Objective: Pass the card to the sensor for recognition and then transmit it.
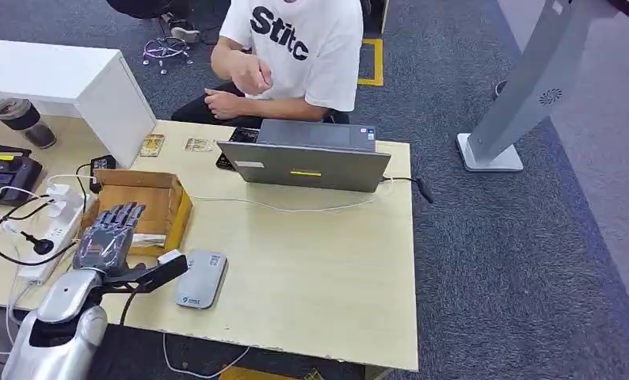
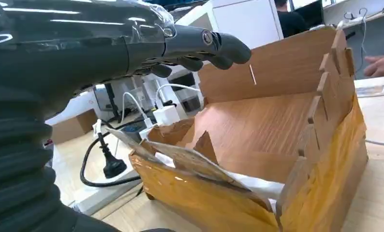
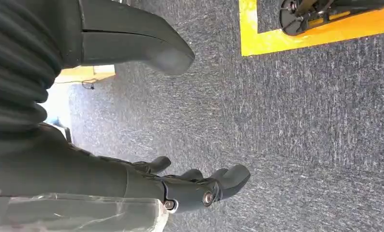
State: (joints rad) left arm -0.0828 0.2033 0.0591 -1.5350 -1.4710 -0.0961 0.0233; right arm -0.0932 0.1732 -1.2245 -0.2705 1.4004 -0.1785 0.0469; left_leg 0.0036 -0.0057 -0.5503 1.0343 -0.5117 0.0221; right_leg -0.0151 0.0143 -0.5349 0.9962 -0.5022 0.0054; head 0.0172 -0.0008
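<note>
While the left hand hovers spread and empty over the cardboard box
The right hand hangs loosely open above carpet.

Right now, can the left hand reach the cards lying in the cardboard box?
Probably yes. The left hand hovers open over the near end of the cardboard box, whose top is open. In the left wrist view nothing lies between the fingers and the cards below.

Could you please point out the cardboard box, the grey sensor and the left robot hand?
cardboard box (image 1: 174, 207): head view, right wall.
grey sensor (image 1: 201, 278): head view, top face.
left robot hand (image 1: 108, 236): head view, back of hand.
</note>
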